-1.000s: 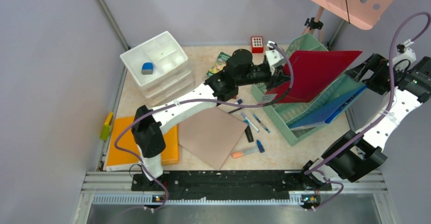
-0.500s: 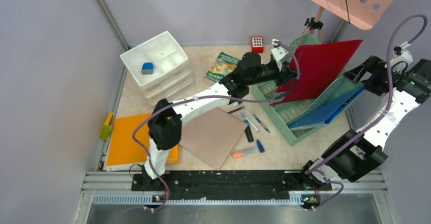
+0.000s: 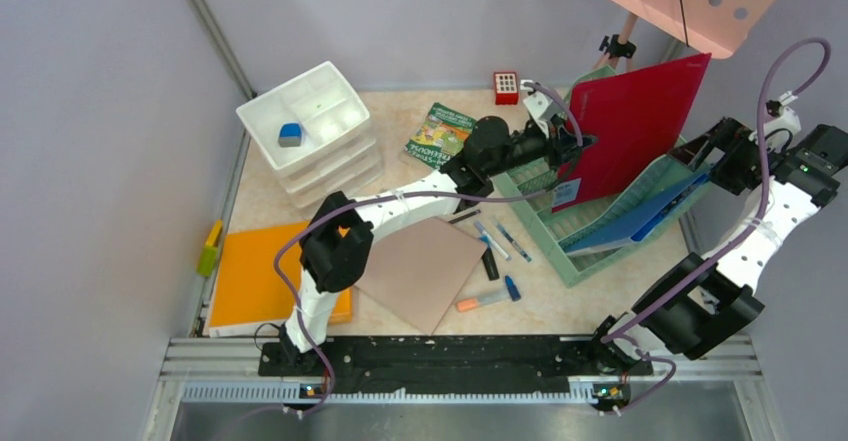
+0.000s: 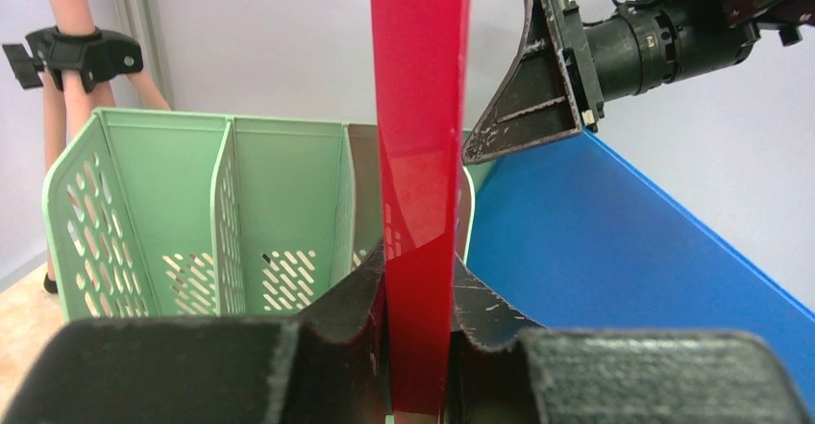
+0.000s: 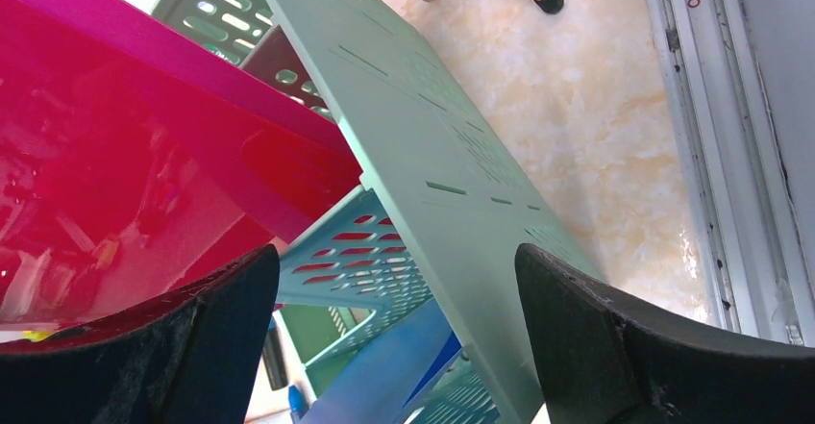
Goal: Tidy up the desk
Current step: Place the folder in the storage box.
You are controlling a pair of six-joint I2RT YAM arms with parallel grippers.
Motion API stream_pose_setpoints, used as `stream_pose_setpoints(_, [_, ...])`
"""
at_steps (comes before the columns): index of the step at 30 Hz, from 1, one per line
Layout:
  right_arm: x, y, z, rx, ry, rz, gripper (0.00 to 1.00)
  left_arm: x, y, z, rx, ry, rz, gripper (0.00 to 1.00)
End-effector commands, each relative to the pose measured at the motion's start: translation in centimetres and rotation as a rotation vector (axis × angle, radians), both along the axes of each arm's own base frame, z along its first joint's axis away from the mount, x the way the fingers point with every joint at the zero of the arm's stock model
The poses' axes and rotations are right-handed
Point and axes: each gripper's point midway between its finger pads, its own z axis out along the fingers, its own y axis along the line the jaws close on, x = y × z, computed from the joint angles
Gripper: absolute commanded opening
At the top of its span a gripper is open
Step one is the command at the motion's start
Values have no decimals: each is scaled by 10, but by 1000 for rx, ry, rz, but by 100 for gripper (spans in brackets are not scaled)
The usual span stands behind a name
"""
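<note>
Left jaws: shut tight on a side edge of a red folder (image 3: 635, 126), pads flat on both faces. The wrist view looks straight along the thin edge, which rises up and out from between the jaws (image 4: 420, 107).

Right jaws: spread wide, nothing held. They face the far end wall of the green mesh file rack (image 3: 585, 261). Whether a pad touches that wall cannot be told.

Key relation: the folder stands nearly upright on edge, long axis running up and away from the left jaws. The rack's slots (image 4: 192, 203) lie just beyond and below those jaws. Judgement: the sheet is being filed, and the coming move turns on lining its thin edge up with one slot between dividers before lowering. The left arm (image 3: 400, 206) holds the work. The right arm (image 3: 770, 226) is the nearer one for steadying the rack.

A blue folder (image 3: 640, 221) leans in the rack, to the right of the red one as the left jaws see it (image 4: 625, 251).

Counter (image 3: 265, 201): below both sets of jaws, a flat beige top with marble mottling. Not yet tidied: pens (image 3: 500, 241), a brown sheet (image 3: 420, 266), an orange folder (image 3: 250, 276) and a booklet (image 3: 438, 133) lie loose.

Materials: both folders are glossy stiff plastic. The rack is matte perforated plastic with thin walls and is likely to shift if nudged.
</note>
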Motion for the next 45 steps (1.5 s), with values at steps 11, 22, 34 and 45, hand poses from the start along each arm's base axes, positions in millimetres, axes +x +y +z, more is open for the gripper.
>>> stream_pose_setpoints(11, [-5,17,-14,26,-1,50,91,-32,-11,-40,-61,-83,19,0])
stream_pose_setpoints(22, [-9,21,-19,22,6,54,91,-29,-21,-49,-58,-103,40,0])
stream_pose_setpoints(34, [-6,19,-5,2,-19,70,91,-48,-21,-72,52,-52,-11,39])
stream_pose_setpoints(45, [4,5,43,-96,-71,67,91,-57,-18,-52,252,-72,-38,76])
